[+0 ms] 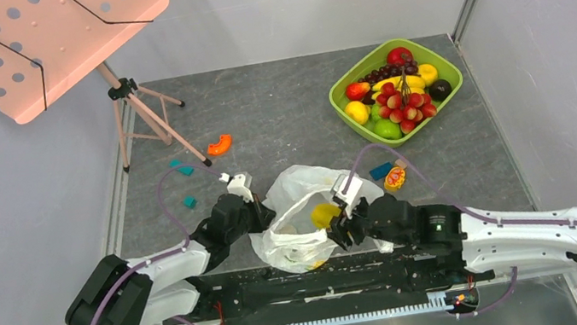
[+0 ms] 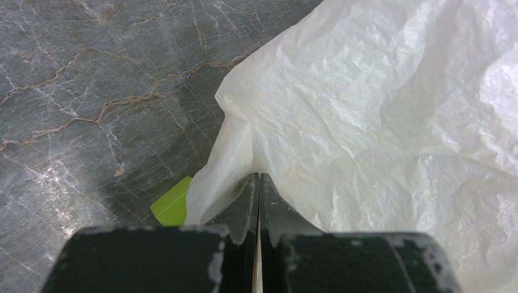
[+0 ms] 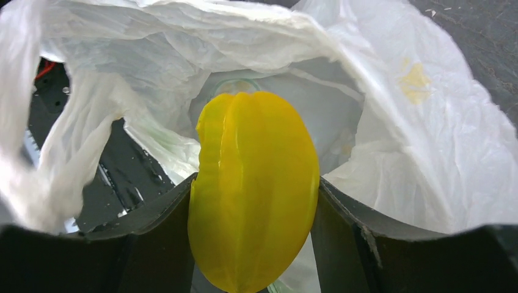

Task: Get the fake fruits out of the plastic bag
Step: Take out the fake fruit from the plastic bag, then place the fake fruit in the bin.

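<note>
1. The right gripper [image 3: 255, 186] grips a ribbed yellow fruit [image 3: 253, 244] in the plastic bag [image 3: 427, 140]'s mouth; the ridges show only from that wrist.
2. The left gripper [image 2: 259, 183] pinches the bag's edge, a green block [image 2: 173, 206] beside it.
3. Overhead: the bag lies between the arms, well apart from the tray [image 1: 341, 90].

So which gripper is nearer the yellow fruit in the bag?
Right. The right gripper holds the yellow fruit between its fingers, inside the mouth of the plastic bag. The left gripper is shut on the bag's opposite edge, not touching the fruit.
</note>
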You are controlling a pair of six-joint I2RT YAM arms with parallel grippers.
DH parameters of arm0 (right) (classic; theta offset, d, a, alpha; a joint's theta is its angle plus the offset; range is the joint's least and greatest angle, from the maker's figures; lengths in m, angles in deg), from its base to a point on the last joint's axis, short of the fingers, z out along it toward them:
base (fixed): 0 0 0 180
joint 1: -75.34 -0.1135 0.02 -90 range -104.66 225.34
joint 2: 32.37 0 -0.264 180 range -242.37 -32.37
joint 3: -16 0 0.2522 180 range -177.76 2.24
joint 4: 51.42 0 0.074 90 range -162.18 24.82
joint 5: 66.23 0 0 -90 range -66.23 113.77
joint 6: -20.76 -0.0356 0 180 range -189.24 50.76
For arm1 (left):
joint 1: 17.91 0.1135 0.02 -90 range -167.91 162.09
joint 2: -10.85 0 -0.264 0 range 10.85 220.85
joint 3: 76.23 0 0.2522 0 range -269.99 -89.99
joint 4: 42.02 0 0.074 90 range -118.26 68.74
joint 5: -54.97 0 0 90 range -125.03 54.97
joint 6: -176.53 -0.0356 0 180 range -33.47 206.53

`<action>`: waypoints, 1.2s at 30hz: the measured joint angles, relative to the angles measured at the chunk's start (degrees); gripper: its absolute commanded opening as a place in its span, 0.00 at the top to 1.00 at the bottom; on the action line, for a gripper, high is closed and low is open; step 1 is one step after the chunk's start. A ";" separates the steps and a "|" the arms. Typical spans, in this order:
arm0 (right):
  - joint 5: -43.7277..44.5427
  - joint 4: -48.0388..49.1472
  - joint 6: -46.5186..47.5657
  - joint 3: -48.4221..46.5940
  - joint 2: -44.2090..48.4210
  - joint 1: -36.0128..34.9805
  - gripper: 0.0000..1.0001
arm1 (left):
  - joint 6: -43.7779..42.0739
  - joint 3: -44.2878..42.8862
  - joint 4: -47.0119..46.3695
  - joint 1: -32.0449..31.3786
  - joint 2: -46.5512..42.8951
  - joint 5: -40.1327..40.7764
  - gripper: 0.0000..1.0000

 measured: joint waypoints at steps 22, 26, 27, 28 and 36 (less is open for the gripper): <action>2.86 -14.19 0.33 -37.38 -9.20 7.54 0.57 | 0.00 0.00 3.58 0.00 -3.85 1.88 0.98; 1.11 -15.30 0.72 -40.79 -14.80 21.03 0.56 | 0.00 0.00 4.52 0.00 -5.18 2.29 0.98; 0.55 -15.85 0.87 -41.24 -16.33 23.78 0.56 | 0.00 0.00 4.79 0.00 -5.49 2.36 0.98; -0.09 -16.26 1.20 -41.90 -18.36 26.62 0.56 | 0.00 0.00 5.09 0.00 -5.70 2.38 0.98; -3.96 -15.30 4.63 -44.68 -33.00 42.01 0.58 | 0.00 0.00 6.71 0.00 -6.47 2.36 0.98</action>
